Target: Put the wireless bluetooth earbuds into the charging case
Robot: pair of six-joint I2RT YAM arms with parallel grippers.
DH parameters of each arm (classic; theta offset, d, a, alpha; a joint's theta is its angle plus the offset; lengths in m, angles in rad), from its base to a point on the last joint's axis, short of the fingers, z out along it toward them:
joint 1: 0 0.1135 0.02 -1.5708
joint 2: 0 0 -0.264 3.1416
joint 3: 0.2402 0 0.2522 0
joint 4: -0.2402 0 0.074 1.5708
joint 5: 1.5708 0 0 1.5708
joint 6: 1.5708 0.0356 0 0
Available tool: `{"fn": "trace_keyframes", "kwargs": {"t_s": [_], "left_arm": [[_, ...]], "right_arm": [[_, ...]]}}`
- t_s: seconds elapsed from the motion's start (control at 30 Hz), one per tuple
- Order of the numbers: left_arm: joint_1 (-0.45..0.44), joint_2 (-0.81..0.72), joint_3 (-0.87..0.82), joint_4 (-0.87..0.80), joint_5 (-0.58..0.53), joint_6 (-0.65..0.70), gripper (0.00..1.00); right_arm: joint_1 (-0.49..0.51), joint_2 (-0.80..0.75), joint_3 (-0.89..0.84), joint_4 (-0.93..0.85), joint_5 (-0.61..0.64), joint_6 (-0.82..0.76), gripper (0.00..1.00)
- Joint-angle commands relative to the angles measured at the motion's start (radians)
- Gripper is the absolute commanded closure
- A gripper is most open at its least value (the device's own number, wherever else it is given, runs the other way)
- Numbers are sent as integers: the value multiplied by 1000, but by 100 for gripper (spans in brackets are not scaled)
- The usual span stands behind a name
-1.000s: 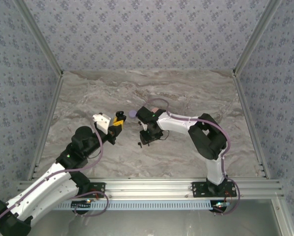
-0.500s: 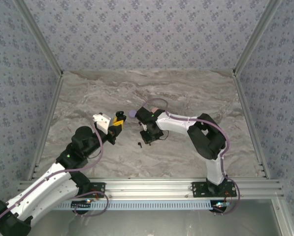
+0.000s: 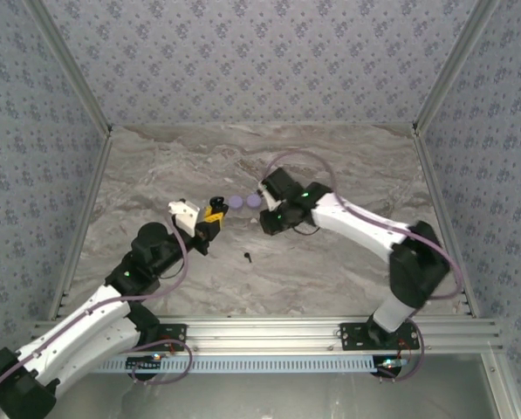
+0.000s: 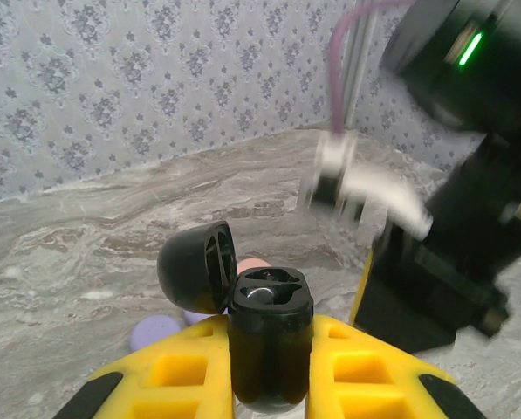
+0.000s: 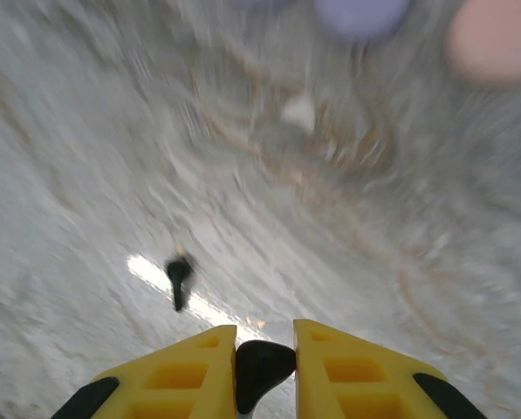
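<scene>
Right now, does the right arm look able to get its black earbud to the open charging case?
Probably yes. The left gripper holds the charging case upright, lid swung back, and the right gripper, shut on the black earbud, sits close beside it with nothing standing between them.

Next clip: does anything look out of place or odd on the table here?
Yes. One black earbud lies loose on the marble table, apart from the open charging case gripped by the left fingers. The right fingers are shut on a small black piece, so this bud looks stray.
</scene>
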Motion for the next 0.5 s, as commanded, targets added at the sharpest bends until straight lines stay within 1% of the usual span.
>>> {"fn": "trace_keyframes", "kwargs": {"t_s": [0.0,0.23,0.33,0.47], "left_arm": [[-8,28,8,138,60,-24,100],[-9,130,68,246,164,-28,100],[-8,169,95,276,204,-36,100],[-9,204,111,313,241,-55,100]], "right_arm": [[-32,-120,6,75,-36,-33,78],[-47,-272,54,205,-108,-54,77],[-40,-307,52,275,-133,-42,77],[-12,-324,34,342,-131,-32,77]]}}
